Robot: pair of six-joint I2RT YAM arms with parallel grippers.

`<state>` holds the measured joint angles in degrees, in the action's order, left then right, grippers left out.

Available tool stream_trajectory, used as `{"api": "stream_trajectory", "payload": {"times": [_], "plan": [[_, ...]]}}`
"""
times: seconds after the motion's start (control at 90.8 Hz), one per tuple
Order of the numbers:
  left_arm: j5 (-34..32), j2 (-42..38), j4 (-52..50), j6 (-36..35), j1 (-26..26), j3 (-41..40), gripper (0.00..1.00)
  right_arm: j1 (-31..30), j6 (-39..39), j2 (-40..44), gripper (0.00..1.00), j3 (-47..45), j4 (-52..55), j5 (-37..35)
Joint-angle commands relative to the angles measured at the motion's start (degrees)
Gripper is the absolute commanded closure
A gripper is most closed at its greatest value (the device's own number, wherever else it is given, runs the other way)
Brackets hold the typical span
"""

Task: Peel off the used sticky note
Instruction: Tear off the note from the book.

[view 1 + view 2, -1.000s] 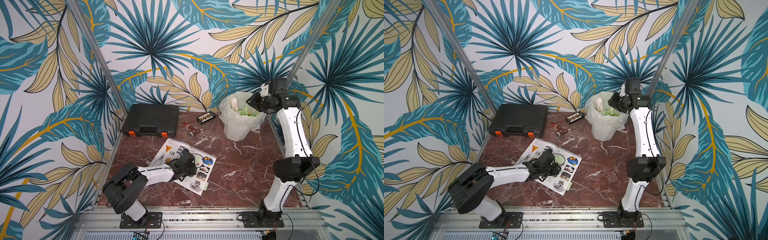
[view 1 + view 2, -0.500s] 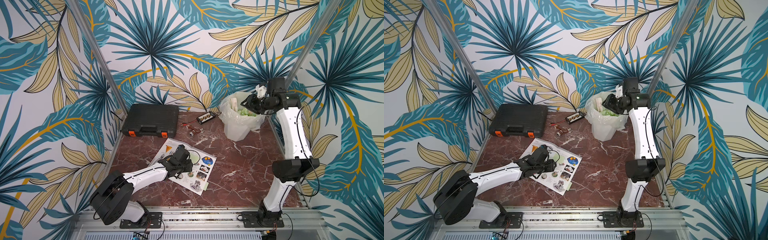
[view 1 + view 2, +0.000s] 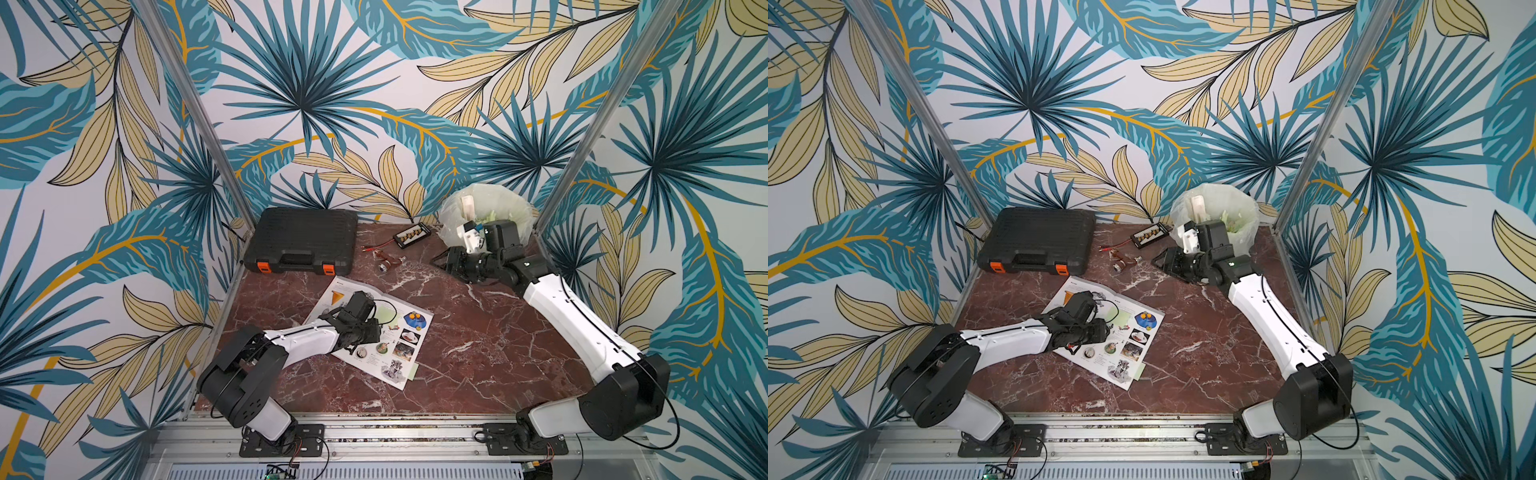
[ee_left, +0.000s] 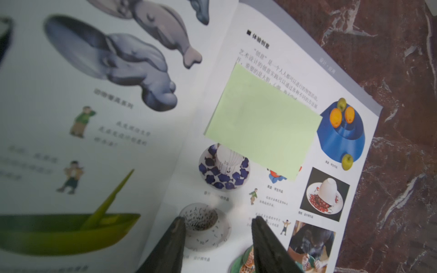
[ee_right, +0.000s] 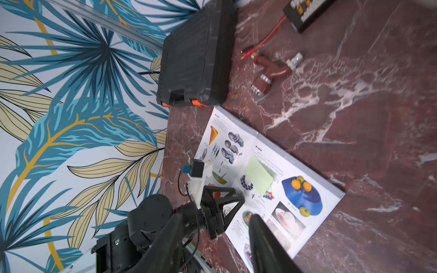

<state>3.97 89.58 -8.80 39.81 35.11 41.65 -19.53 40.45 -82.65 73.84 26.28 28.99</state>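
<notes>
Nearest the rail, the left hand (image 4: 216, 221) reaches over an open book (image 3: 417, 332) that lies flat on the red marbled bench (image 3: 478, 353). Its two fingers (image 4: 173, 243) stand apart with nothing between them, their tips over a printed picture of a speckled bowl close to the fold. Whether they touch the paper cannot be told.

Just past those tips is the sticky note (image 4: 262, 120), pale green and blank. It sits on the right-hand page, covering the end of a block of text and the top of a small picture, beside a printed blue bowl of fruit. It lies flat and nothing touches it. A second green slip (image 3: 412, 370) pokes out from the book's near corner.

Farther back, the right hand (image 5: 216, 218) is held above the bench between the book and the bag, well apart from the note. Its fingers are spread and empty too.

Behind the book lie a small brown pipe fitting (image 3: 388, 262) and a red wire (image 3: 372, 248), which leads to a black connector strip (image 3: 411, 235).

At the back left a black case (image 3: 303, 237) with two orange latches is closed, so its contents are hidden. At the back right stands a see-through plastic bag (image 3: 517, 210), open at the top, holding a pale upright tube (image 3: 467, 205) and green paper scraps (image 3: 490, 216).
</notes>
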Motion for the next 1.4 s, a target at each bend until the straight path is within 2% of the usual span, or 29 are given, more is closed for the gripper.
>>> {"api": "stream_trajectory", "payload": {"times": [0.0,0.209,0.364,0.606,1.013,1.146,1.388], "plan": [[1.2,1.9,1.9,-0.5,-0.5,-0.6,0.5,-2.7,5.0,1.3,0.51,-5.9,-11.0,0.1],[2.0,2.6,4.4,0.9,-0.5,-2.7,0.51,-7.0,10.7,-3.9,0.51,-15.4,-22.1,-1.7],[2.4,2.9,5.8,1.3,-0.6,-4.0,0.51,-10.1,16.0,-11.1,0.51,-18.0,-30.8,-1.2],[2.5,3.6,6.5,1.0,-0.5,-4.9,0.51,-12.4,18.8,-20.8,0.52,-18.0,-33.9,-4.5],[3.2,4.4,6.6,0.0,-0.6,-4.8,0.52,-12.7,19.4,-27.4,0.54,-18.0,-36.6,-4.8],[3.2,4.6,6.6,0.0,-0.5,-4.9,0.52,-12.7,21.4,-29.0,0.57,-17.6,-39.9,-3.2],[2.4,4.6,6.9,0.2,-0.6,-5.7,0.52,-12.7,23.3,-28.8,0.75,-17.2,-42.4,-3.4]]}}
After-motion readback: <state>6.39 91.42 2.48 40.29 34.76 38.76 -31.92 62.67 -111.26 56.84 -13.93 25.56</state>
